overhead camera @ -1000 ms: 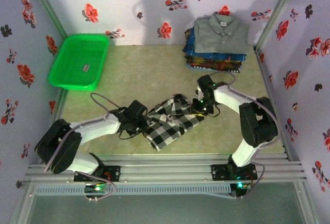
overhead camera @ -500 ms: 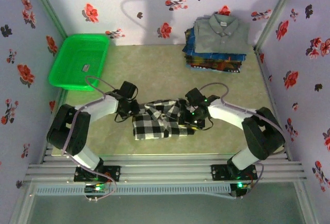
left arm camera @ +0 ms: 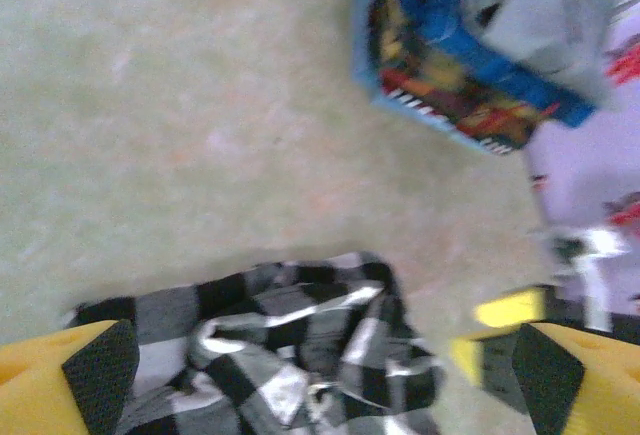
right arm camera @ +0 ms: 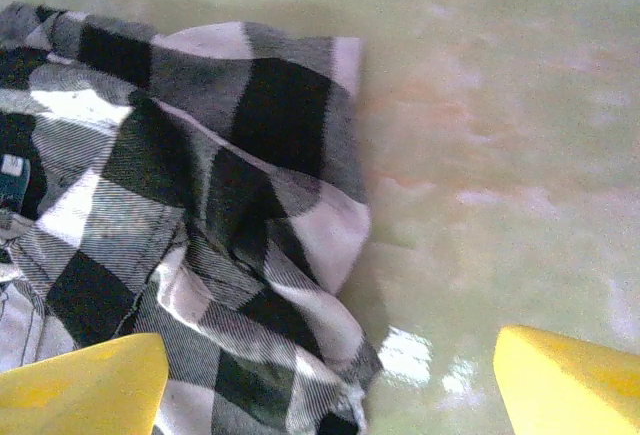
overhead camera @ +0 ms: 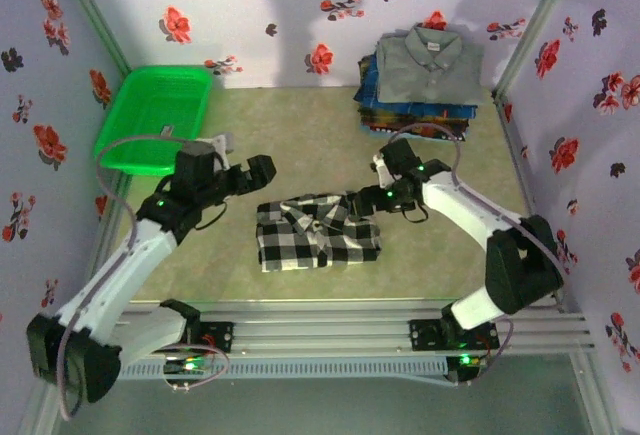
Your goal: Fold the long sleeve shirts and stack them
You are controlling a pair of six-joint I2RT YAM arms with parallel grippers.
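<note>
Worktop (overhead camera: 300, 125) status: checked shirt (overhead camera: 315, 235) lies roughly folded, not yet on the stack (overhead camera: 420, 85); left gripper (overhead camera: 247, 160) and right gripper (overhead camera: 373, 198) jaws stand released.

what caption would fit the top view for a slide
Open left gripper and right gripper flank the roughly folded checked shirt; shirt stack at the far right.

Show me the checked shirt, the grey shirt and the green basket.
checked shirt (overhead camera: 318, 232), top external view, middle of the cloth.
grey shirt (overhead camera: 428, 63), top external view, chest below collar.
green basket (overhead camera: 115, 120), top external view, left wall.
</note>
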